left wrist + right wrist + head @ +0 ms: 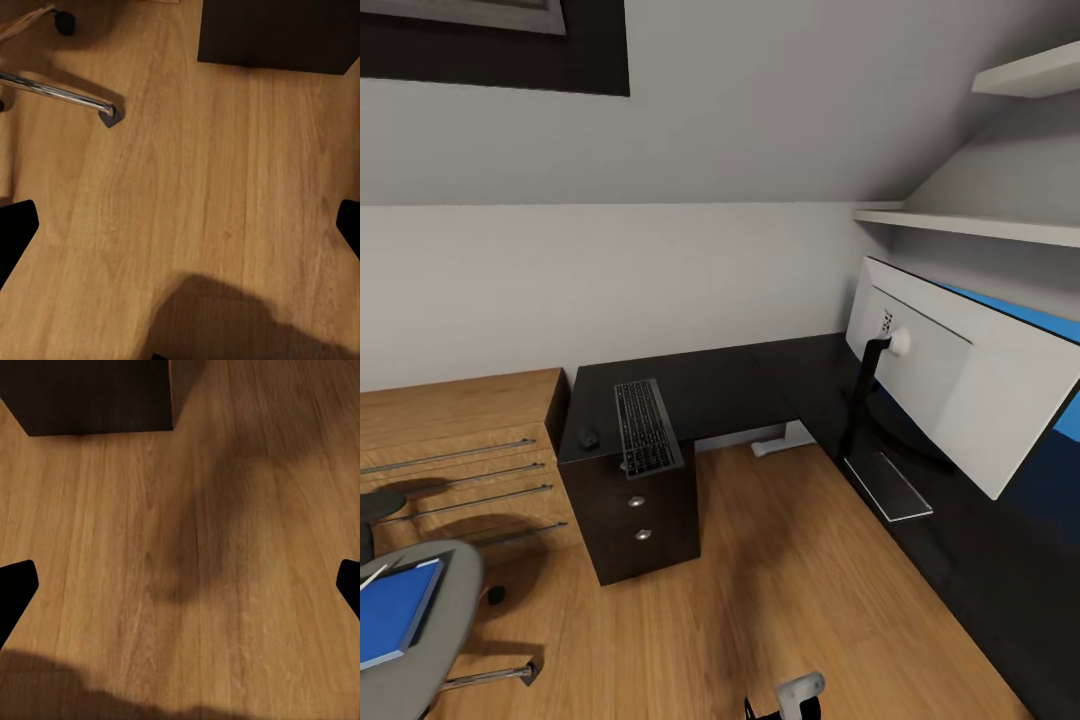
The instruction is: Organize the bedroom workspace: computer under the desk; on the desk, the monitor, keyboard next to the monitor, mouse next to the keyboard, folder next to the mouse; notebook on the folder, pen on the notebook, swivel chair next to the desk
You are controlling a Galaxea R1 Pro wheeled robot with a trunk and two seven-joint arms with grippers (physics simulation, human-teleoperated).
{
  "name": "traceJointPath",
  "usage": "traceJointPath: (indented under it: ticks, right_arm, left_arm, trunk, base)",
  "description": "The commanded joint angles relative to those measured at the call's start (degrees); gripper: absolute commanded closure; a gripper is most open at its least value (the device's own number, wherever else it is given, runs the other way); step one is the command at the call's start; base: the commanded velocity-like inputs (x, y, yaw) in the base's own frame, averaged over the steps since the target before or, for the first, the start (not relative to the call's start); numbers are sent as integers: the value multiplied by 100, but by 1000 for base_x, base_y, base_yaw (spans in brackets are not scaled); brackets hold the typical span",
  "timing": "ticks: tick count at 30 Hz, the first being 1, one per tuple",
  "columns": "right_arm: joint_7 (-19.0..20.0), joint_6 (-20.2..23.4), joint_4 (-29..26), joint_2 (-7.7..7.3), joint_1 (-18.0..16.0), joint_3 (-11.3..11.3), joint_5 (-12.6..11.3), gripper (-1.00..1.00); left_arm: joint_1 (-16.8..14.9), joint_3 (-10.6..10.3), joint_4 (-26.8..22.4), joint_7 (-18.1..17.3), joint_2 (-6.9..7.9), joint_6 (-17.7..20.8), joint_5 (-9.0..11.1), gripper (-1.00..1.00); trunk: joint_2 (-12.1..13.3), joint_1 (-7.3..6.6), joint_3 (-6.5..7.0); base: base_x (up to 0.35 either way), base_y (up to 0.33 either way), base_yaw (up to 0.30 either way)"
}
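Note:
The black L-shaped desk [730, 385] fills the room's corner. On its left wing, above the drawer unit [640, 520], lies the keyboard [645, 428] with the small mouse [589, 437] just left of it. The monitor [950, 370] stands on the right wing with its pale back toward me. At the lower left the swivel chair [445, 600] carries the blue folder [395, 610]; a thin white pen [372, 575] rests at the folder's edge. The computer is out of view, and I cannot make out the notebook. My left gripper [180, 225] and right gripper [180, 585] hang open over bare wood floor, holding nothing.
A light-wood cabinet [460, 430] with silver handles stands left of the desk. White shelves [980, 225] hang above the monitor. A chrome chair leg [60, 91] and a caster [64, 20] lie near my left gripper. The drawer unit's base [90, 397] is ahead of the right gripper.

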Motion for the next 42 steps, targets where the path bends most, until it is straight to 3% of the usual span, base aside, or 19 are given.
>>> traceJointPath:
  ticks: [1,21,33,42]
  right_arm:
    - [-29,-15,5,3,-3,49,-29,-100]
    - [-25,-87,-5,3,-3,57,-30,-100]
    - [-28,-108,3,3,-3,56,-30,-100]
    - [-29,-114,2,3,-3,49,-30,-100]
  left_arm:
    - [1,-12,-3,16,5,-18,55,-100]
    - [1,-17,0,30,12,-9,68,-100]
    - [1,-17,2,35,12,-6,69,-100]
    - [1,-13,2,21,12,-9,69,-100]
  trunk:
    - [-3,0,-5]
    - [-3,0,-5]
    - [-3,0,-5]
    - [-3,0,-5]
  base:
    - [0,0,0]
    - [0,-68,30]
    - [-2,-12,269]
    - [-115,-224,154]
